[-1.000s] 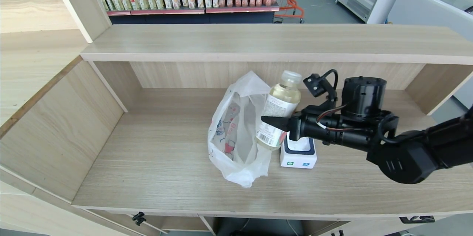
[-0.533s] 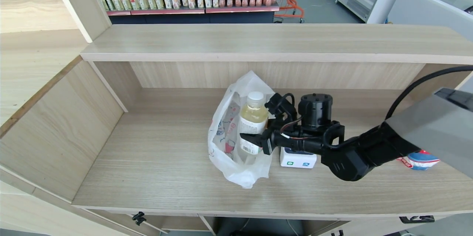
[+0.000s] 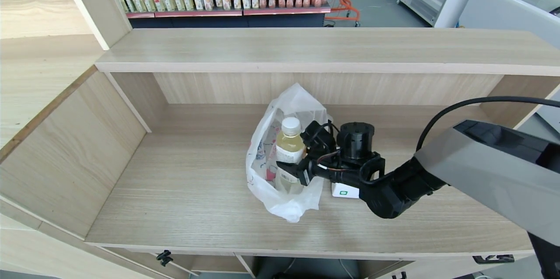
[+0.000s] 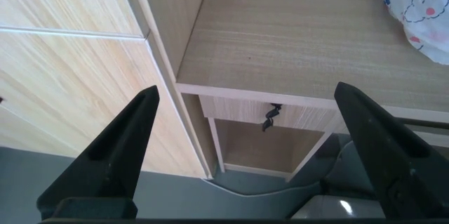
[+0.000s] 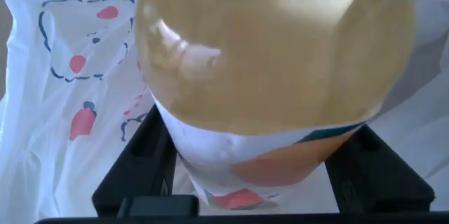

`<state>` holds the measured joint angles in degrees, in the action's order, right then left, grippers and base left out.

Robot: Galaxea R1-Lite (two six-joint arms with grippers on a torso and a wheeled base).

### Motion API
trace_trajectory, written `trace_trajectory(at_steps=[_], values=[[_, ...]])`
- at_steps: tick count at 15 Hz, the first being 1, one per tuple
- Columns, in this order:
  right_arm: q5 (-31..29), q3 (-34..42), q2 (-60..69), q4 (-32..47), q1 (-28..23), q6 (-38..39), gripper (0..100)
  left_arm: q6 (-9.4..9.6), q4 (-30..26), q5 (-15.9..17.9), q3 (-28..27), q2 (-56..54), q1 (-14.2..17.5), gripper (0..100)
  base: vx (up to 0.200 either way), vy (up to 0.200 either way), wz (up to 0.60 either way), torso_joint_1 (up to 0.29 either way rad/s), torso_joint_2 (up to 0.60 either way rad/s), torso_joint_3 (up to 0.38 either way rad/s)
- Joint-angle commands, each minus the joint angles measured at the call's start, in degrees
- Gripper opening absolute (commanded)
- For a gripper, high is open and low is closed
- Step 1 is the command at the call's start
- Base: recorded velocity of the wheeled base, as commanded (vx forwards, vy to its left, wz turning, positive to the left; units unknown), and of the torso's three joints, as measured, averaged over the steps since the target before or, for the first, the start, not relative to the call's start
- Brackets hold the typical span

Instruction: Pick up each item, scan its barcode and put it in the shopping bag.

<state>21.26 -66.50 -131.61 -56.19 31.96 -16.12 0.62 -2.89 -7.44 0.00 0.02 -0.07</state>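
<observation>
**In the counter recess: bottle in the bag mouth, right gripper opening around it**

On the counter [image 3: 188, 200] the work area is boxed in: slanted side wall [image 3: 74, 156] on the left, back panel behind, upper shelf [image 3: 323, 49] overhead. Front edge is open. Bare wood left of and in front of the shopping bag [image 3: 284, 207]; on the right, the scanner [image 3: 343, 190] sits just beside the bag, partly hidden under the arm.

The bag stands open, rear flap raised. The bottle [image 3: 288, 148] is upright in its mouth, lower part behind the plastic, cap and shoulder showing. Can't tell if its base rests on the bag floor.

The right arm comes in low from the right, wrist over the scanner, right gripper [image 3: 291, 169] roughly level and opening around the bottle at label height. In the right wrist view the fingers [image 5: 140, 161] flank the bottle [image 5: 273, 62], with the bag [image 5: 63, 76] behind.

The left gripper [image 4: 245, 161] hangs in front of and above the counter's front edge, fingers spread wide, holding nothing; a drawer latch [image 4: 270, 117] is ahead of it.
</observation>
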Motion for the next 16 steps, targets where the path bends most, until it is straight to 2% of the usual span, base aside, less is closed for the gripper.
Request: trace_trajectory(at_steps=[1, 2, 7, 10, 13, 16], values=[[0.1, 0.67, 0.04, -0.06, -0.06, 0.56, 100, -0.01, -0.01, -0.03, 0.0, -0.02, -0.01, 100, 0.0, 0.0, 0.0, 0.0, 0.0, 0.0], [0.1, 1.2, 1.09, 0.02, -0.06, 2.67, 100, 0.08, -0.01, -0.03, 0.0, -0.02, -0.01, 100, 0.0, 0.0, 0.0, 0.0, 0.0, 0.0], [0.45, 7.0, 14.8, 1.69, -1.82, 24.82, 100, 0.08, -0.01, -0.03, 0.0, -0.02, -0.01, 100, 0.0, 0.0, 0.0, 0.0, 0.0, 0.0], [1.06, 14.56, 26.32, 6.7, -4.45, 27.81, 100, 0.08, -0.01, -0.03, 0.0, -0.02, -0.01, 100, 0.0, 0.0, 0.0, 0.0, 0.0, 0.0], [2.47, 18.78, 40.38, 12.15, -4.72, 38.44, 100, -0.01, -0.01, -0.03, 0.0, -0.02, -0.01, 100, 0.0, 0.0, 0.0, 0.0, 0.0, 0.0], [2.73, 21.94, 46.97, 16.46, -8.15, 38.44, 100, 0.08, -0.01, -0.03, 0.0, -0.02, -0.01, 100, 0.0, 0.0, 0.0, 0.0, 0.0, 0.0]])
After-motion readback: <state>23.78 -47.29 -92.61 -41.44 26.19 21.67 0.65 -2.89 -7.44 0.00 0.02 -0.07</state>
